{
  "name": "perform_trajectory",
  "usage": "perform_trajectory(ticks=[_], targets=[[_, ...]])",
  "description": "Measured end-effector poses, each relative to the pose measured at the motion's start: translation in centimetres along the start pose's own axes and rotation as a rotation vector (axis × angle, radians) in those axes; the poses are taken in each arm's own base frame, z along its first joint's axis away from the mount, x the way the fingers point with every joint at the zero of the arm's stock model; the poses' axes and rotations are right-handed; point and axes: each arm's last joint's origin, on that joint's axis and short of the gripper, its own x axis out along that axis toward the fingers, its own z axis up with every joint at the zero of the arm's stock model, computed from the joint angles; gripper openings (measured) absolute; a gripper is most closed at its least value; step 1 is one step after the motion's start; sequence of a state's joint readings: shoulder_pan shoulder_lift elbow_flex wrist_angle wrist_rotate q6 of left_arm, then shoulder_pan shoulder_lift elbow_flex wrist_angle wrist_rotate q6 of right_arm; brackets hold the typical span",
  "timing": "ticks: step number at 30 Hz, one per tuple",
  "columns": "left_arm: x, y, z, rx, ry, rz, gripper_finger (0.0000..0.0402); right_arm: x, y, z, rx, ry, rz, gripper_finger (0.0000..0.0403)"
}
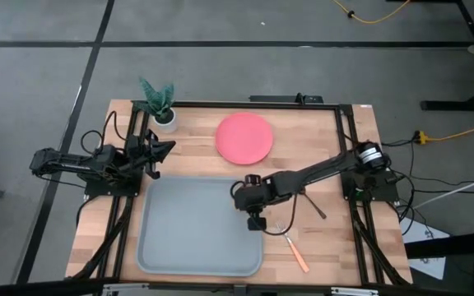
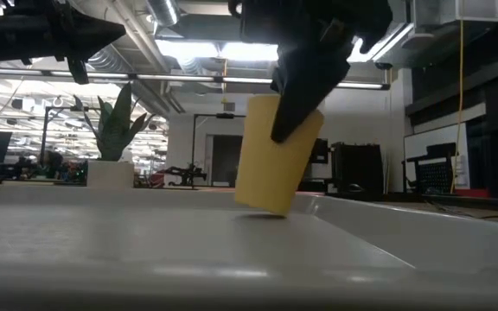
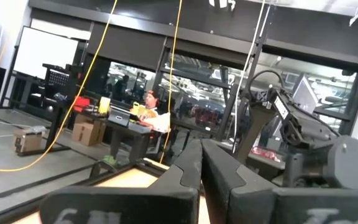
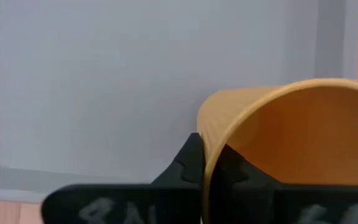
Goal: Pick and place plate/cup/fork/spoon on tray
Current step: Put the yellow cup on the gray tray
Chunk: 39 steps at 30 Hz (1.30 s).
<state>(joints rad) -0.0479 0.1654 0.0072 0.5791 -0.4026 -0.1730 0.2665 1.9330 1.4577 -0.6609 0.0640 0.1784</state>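
Note:
The yellow-orange cup (image 2: 277, 155) is tilted over the right part of the grey tray (image 1: 188, 230), in my right gripper (image 1: 256, 219), which is shut on its rim. From above the gripper hides the cup. The pink-red plate (image 1: 244, 137) lies flat on the table beyond the tray. The orange-handled fork (image 1: 293, 247) and the dark spoon (image 1: 313, 204) lie on the table right of the tray. My left gripper (image 1: 163, 150) is shut and empty, above the table off the tray's far left corner. My right gripper holds the cup by its rim wall (image 4: 211, 134), one finger inside the cup and one outside. The fingers come from above, slanting down. The cup is tilted, with its lower edge (image 2: 262, 207) at the tray floor; whether it touches I cannot tell.
A white pot with a green plant (image 1: 160, 105) stands at the table's far left corner. A dark frame runs along the table's far, left and right edges. The tray's left and middle floor (image 1: 171, 222) is bare.

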Motion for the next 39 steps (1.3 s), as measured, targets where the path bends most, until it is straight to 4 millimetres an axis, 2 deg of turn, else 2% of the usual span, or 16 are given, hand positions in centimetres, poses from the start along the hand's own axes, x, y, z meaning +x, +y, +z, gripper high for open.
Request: perform_trajectory(ticks=[10, 25, 39], targets=[[0.0, 0.0, -0.01, 0.0, 0.001, 0.0, 0.0, 0.1, -0.09, -0.49, 0.018, 0.057, -0.007, 0.0066], [0.0, 0.01, -0.01, 0.0, 0.001, 0.001, 0.0, 0.05, -0.14, -0.67, -0.032, 0.074, -0.009, 0.0073], [0.0, 0.01, -0.02, 0.0, 0.001, 0.001, 0.0, 0.04, -0.35, -0.5, 0.019, 0.048, -0.073, 0.0075]])
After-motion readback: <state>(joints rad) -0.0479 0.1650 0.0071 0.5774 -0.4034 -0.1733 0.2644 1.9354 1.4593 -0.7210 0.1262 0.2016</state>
